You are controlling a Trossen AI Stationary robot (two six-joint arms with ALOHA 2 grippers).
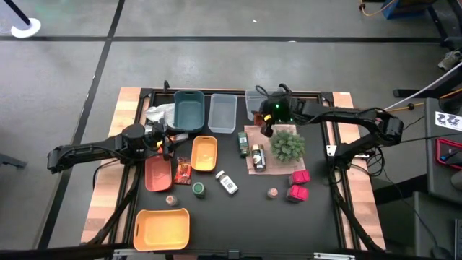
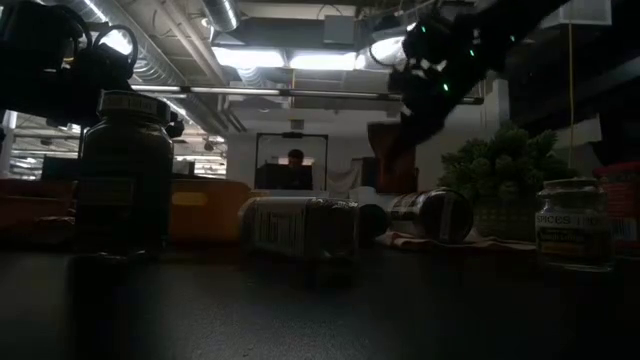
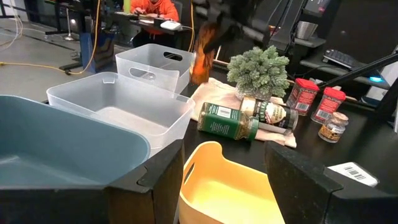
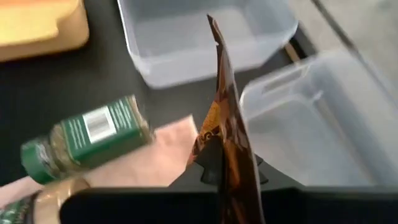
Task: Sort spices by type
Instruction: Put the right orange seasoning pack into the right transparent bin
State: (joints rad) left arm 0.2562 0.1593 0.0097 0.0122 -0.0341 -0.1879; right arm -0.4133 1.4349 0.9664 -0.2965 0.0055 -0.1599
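My right gripper (image 1: pixel 267 126) is shut on a red-orange spice packet (image 3: pixel 200 59), which it holds above the pinkish cloth (image 1: pixel 253 165), next to the clear bins. Two green-labelled jars (image 1: pixel 243 142) (image 1: pixel 258 155) lie on their sides on that cloth, beside the spiky plant (image 1: pixel 287 144). Magenta boxes (image 1: pixel 298 184), a white bottle (image 1: pixel 227 183) and small jars (image 1: pixel 198 189) (image 1: pixel 273 193) sit on the black mat. My left gripper (image 3: pixel 224 186) waits open at the left, by the teal bin (image 1: pixel 188 110). My right gripper pinches one end of the packet (image 4: pixel 225 177) between its two fingers, coming from the table's right and slanting downward. The packet shows edge-on in the right wrist view and runs on past the fingertips. It hangs clear of the cloth and the bins.
Two clear bins (image 1: pixel 222 113) (image 1: pixel 254 101) stand at the far side. An orange bin (image 1: pixel 204 153), a red tray (image 1: pixel 157 173) with a packet (image 1: pixel 182 172) beside it, and a yellow bin (image 1: pixel 162 227) fill the left half. A person sits in the room beyond.
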